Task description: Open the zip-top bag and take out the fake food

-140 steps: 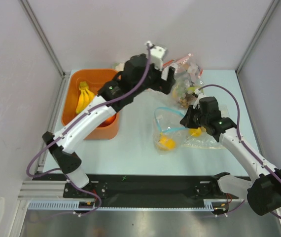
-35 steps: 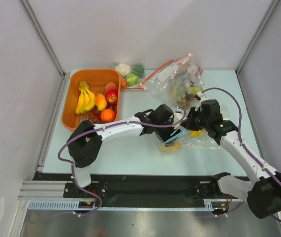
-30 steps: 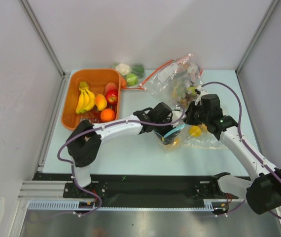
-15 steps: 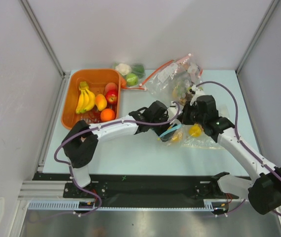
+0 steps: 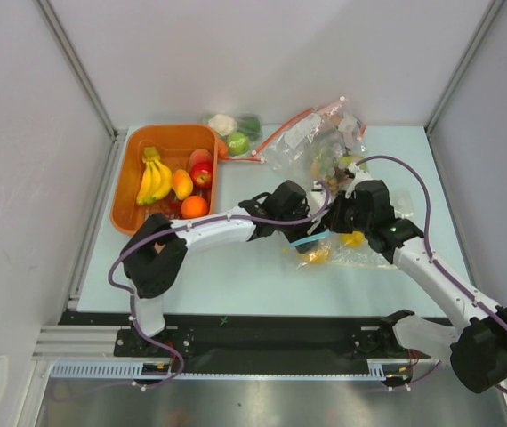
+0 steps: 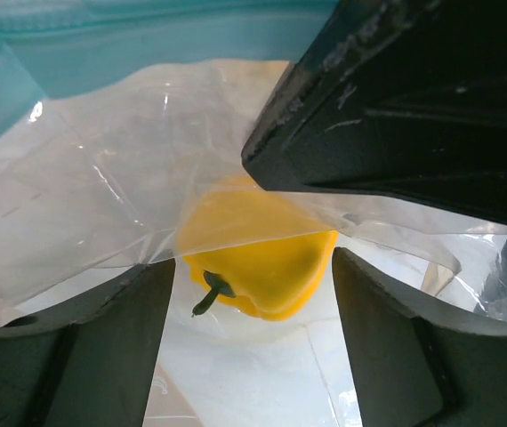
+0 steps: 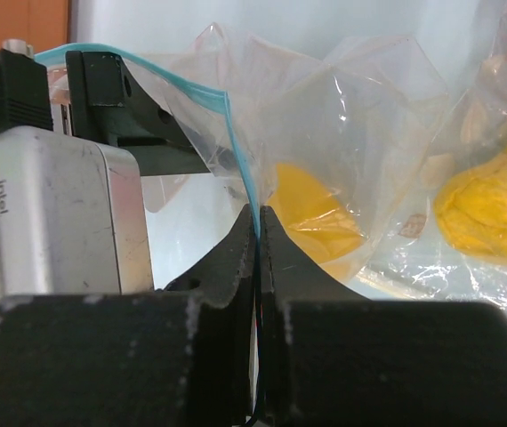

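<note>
The zip-top bag point(image 5: 360, 253) lies crumpled at mid-table, its teal strip point(image 7: 227, 116) held up. My right gripper point(image 7: 258, 222) is shut on that strip, also seen from above point(image 5: 333, 222). My left gripper point(image 5: 309, 238) is open and pushed into the bag's mouth. In the left wrist view a yellow pepper-like piece of fake food point(image 6: 262, 267) lies just beyond the left gripper point(image 6: 252, 298), between its spread fingertips and partly under a fold of plastic. A second yellow piece point(image 7: 494, 205) sits outside the bag, in the clear plastic to its right. Bananas point(image 5: 151, 178) and an orange point(image 5: 194, 206) lie in the orange tray point(image 5: 172, 132).
A clear bag with a red strip point(image 5: 311, 142) holding other fruit lies behind the grippers at the back. A small bag with a green apple point(image 5: 237, 140) sits by the tray's far corner. A red apple point(image 5: 202, 175) is in the tray. Grey walls enclose the table.
The left gripper has edged deeper into the bag's mouth. The right gripper stays shut on the teal strip. The bag has shifted with the left gripper.
</note>
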